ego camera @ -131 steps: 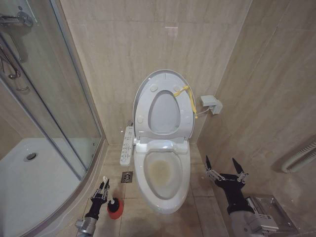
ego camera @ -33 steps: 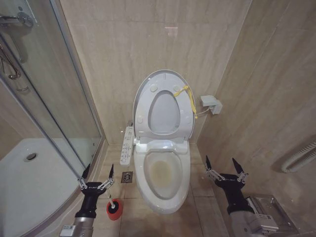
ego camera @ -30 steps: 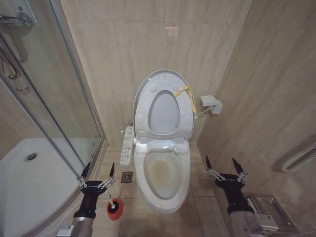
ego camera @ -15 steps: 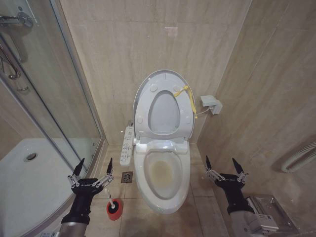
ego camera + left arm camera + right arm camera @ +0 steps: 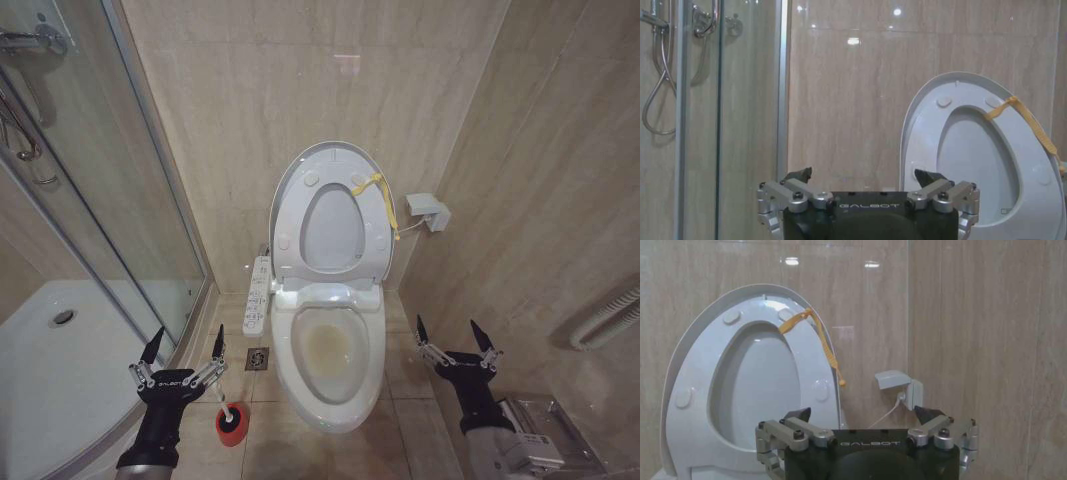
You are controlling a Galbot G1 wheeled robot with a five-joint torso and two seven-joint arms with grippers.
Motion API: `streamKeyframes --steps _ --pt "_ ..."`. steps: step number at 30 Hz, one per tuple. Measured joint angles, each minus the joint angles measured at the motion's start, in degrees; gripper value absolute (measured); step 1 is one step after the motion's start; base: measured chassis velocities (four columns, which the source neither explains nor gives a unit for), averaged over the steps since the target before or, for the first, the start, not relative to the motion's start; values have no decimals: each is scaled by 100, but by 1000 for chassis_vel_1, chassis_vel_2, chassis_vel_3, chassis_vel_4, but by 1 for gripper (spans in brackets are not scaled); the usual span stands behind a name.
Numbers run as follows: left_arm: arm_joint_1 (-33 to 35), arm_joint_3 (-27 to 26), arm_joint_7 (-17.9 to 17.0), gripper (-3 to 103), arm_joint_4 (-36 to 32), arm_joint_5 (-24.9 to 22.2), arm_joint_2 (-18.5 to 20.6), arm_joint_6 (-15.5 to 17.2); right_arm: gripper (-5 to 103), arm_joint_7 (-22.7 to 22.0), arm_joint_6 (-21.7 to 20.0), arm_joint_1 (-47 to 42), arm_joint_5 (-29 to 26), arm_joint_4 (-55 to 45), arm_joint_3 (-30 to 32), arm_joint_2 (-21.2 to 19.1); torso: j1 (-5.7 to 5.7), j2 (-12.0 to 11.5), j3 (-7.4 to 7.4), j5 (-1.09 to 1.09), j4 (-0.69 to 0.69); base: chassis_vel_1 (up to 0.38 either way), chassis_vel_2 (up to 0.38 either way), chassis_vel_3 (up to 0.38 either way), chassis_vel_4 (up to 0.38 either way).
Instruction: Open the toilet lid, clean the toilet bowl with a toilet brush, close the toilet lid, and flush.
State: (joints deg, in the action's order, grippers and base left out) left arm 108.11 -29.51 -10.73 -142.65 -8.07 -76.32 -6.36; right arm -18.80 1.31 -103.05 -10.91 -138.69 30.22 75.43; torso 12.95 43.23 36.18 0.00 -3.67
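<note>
The toilet lid (image 5: 334, 232) stands raised against the back wall with the ring seat (image 5: 297, 215) folded up in front of it; a yellow cord (image 5: 385, 200) hangs from its edge. Below lies the open toilet bowl (image 5: 334, 350), stained yellowish inside. The toilet brush (image 5: 226, 407) stands head-down in its red cup holder (image 5: 232, 427) on the floor, left of the bowl. My left gripper (image 5: 187, 341) hangs open above and left of the holder, apart from the brush. My right gripper (image 5: 447, 328) is open, right of the bowl. The lid (image 5: 973, 145) (image 5: 760, 385) shows beyond each gripper (image 5: 863, 175) (image 5: 863, 415).
A glass shower enclosure (image 5: 130, 240) and white shower tray (image 5: 60, 370) fill the left. A control panel (image 5: 258, 295) hangs beside the toilet, with a floor drain (image 5: 257, 358) below it. A wall box (image 5: 428, 210) and hose (image 5: 605, 318) sit on the right wall.
The left gripper has risen and moved left, away from the red holder, and spread its fingers wide. The brush stays in the holder. The right arm has not moved.
</note>
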Motion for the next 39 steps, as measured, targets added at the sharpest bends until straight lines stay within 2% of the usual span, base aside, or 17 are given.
streamKeyframes --steps 39 --pt "-16 2 18 100 31 -8 7 -16 100 0 0 0 0 0 0 0 0 0 0 0 0 0 0 0 0"
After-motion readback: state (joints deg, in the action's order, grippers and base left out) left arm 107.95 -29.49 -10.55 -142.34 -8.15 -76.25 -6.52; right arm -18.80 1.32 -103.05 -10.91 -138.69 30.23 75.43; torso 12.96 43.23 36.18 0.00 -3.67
